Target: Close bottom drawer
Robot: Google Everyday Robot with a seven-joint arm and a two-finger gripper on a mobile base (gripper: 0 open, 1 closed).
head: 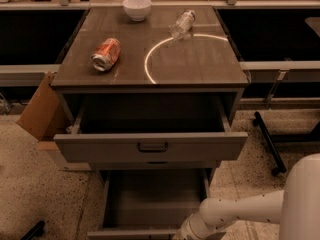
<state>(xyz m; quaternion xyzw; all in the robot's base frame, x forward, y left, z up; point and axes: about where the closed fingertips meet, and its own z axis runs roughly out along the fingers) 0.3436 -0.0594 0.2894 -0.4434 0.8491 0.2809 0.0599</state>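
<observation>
Gripper (192,230) sits low by the front right of the bottom drawer (150,201), open or closed I can't tell, drawer pulled well out, closing push all left to do, top drawer (150,146) open beyond, can (106,54) on cabinet top.

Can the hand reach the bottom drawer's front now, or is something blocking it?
Probably yes. The hand sits low, right beside the front of the pulled-out bottom drawer. Nothing shows between them; the open top drawer is above, out of the way.
</observation>
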